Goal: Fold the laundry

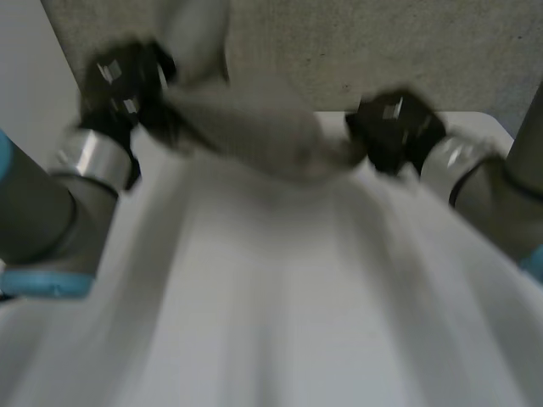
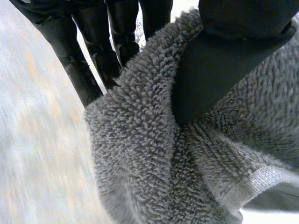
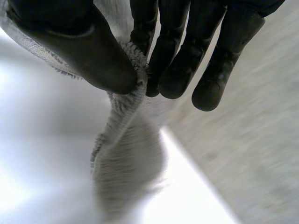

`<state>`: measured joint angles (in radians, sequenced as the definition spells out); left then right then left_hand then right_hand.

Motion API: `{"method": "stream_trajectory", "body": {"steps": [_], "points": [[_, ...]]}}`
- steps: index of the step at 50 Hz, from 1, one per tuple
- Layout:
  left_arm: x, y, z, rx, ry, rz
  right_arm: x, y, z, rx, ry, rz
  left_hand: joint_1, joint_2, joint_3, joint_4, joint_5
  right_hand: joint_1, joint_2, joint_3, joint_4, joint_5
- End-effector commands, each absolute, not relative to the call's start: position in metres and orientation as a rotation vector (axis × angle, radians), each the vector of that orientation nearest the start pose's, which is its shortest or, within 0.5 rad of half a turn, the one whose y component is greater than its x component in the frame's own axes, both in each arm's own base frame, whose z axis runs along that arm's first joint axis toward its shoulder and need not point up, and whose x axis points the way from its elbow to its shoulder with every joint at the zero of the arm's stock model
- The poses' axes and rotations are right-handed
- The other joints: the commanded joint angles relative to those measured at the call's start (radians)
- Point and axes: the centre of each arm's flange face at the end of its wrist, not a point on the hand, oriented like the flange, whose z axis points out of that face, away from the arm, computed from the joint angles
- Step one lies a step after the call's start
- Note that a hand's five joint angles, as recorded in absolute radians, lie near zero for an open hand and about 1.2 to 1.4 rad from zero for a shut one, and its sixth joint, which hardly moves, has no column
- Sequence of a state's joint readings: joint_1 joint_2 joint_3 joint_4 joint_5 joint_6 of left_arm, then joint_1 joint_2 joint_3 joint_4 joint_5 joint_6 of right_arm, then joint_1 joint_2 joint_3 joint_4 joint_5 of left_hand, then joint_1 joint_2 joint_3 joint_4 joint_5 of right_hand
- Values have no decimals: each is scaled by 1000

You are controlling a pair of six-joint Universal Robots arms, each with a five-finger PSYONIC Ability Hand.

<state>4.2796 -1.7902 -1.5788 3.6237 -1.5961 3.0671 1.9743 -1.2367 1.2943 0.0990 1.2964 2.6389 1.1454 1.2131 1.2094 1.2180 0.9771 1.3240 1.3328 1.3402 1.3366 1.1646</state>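
Observation:
A grey terry towel (image 1: 280, 280) hangs lifted above the table, its top edge stretched between both hands and its body falling toward me in folds. My left hand (image 1: 123, 89) is shut on one top corner; in the left wrist view the thumb (image 2: 210, 70) presses the towel (image 2: 140, 154) against the fingers (image 2: 84, 60). My right hand (image 1: 392, 127) is shut on the other top corner; in the right wrist view thumb (image 3: 88, 56) and fingers (image 3: 182, 65) pinch the towel's edge (image 3: 133, 93), and the cloth hangs twisted below.
The white table (image 1: 475, 127) shows beyond the right hand, with its far edge against a grey concrete wall. Both grey arms (image 1: 51, 212) flank the towel at the sides.

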Motion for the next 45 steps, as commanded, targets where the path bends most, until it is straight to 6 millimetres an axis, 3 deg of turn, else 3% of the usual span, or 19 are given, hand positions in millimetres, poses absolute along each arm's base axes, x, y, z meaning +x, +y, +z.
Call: {"method": "stream_trajectory", "body": {"steps": [1,2,3,5,8,12,14,18,20,21,22,23,25,34,37,42,45], "points": [[-276,-270,165,568,2601,-2312,276,-242,191,-1472,2069,-1647,251,183,187,178,245,72,63,56,60,57],[-276,-267,148,609,2672,-2222,273,-236,177,-1513,2093,-1584,251,183,187,178,245,72,63,56,60,57],[-276,-267,148,610,2673,-2221,270,-231,166,-1549,2111,-1539,251,183,187,178,245,72,63,56,60,57],[-271,-263,132,655,2749,-2077,268,-227,161,-1577,2119,-1514,251,183,187,178,245,72,63,56,60,57],[-268,-262,131,673,2756,-2032,262,-226,158,-1583,2140,-1500,251,183,187,178,245,72,63,56,60,57],[-253,-273,142,661,2717,-1982,250,-231,167,-1535,2177,-1537,148,81,85,76,142,72,63,56,60,57],[-244,-280,164,652,2637,-2038,247,-230,171,-1523,2179,-1557,111,43,47,38,104,72,63,56,60,57],[-243,-281,179,643,2598,-2097,243,-226,181,-1506,2165,-1607,25,-42,-39,-47,19,72,63,56,60,57],[-243,-280,191,646,2560,-2142,241,-226,184,-1494,2159,-1635,-211,-279,-275,-284,-217,72,63,56,60,57],[-243,-280,191,646,2560,-2142,241,-226,184,-1494,2159,-1635,-213,-280,-277,-285,-219,72,63,56,60,57],[-243,-279,193,651,2550,-2155,237,-228,188,-1456,2160,-1680,-442,-510,-506,-515,-448,72,63,56,60,57],[-243,-279,193,651,2550,-2155,233,-231,195,-1401,2157,-1743,-445,-512,-509,-517,-451,72,63,56,60,57],[-244,-279,194,654,2544,-2161,226,-237,199,-1336,2168,-1792,-936,-1003,-1000,-1008,-942,72,63,56,60,57],[-244,-279,189,651,2560,-2146,183,-271,197,-1104,2323,-1874,-964,-1032,-1028,-1037,-970,72,63,56,60,57],[-241,-279,188,634,2569,-2131,181,-271,194,-1097,2337,-1861,-964,-1032,-1028,-1037,-970,72,63,56,60,57],[-235,-271,181,628,2606,-2071,180,-275,169,-1099,2373,-1752,-938,-1005,-1002,-1010,-944,72,63,56,60,57],[-231,-260,180,636,2629,-2034,179,-276,167,-1095,2379,-1749,-903,-970,-967,-975,-909,72,63,56,60,57]]}}
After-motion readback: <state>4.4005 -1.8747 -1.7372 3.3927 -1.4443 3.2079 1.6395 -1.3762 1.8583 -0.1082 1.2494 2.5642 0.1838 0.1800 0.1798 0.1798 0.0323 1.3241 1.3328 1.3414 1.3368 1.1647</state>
